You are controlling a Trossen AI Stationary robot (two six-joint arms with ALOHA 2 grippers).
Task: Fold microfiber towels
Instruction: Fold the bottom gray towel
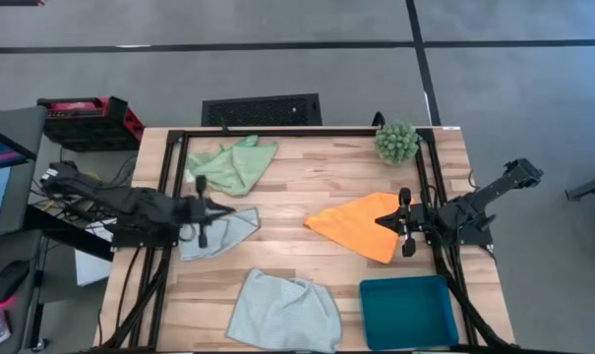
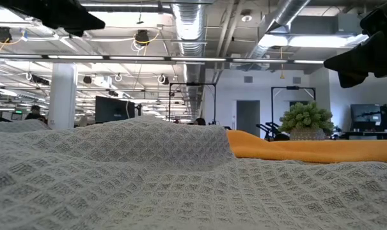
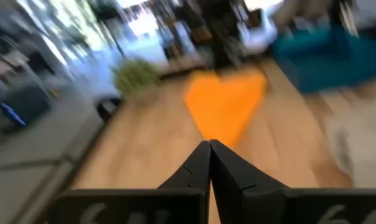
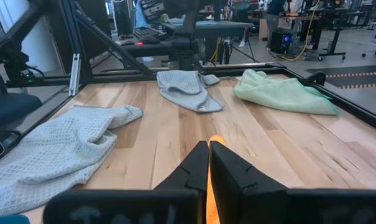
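Observation:
Several towels lie loosely on the wooden table: an orange one (image 1: 356,226) at the right, a light green one (image 1: 234,165) at the far left, a pale blue-grey one (image 1: 218,234) at the left, and a pale mint one (image 1: 282,311) at the near edge. My left gripper (image 1: 218,209) is shut and hovers level over the blue-grey towel's far edge, holding nothing (image 3: 209,149). My right gripper (image 1: 381,222) is shut and hangs level above the orange towel's right part (image 4: 209,146). The orange towel lies flat below it (image 2: 308,150).
A teal tray (image 1: 408,311) stands at the near right corner. A spiky green ball plant (image 1: 396,143) sits at the far right. A black frame (image 1: 297,133) runs around the table. Bare wood shows in the table's middle (image 1: 297,246).

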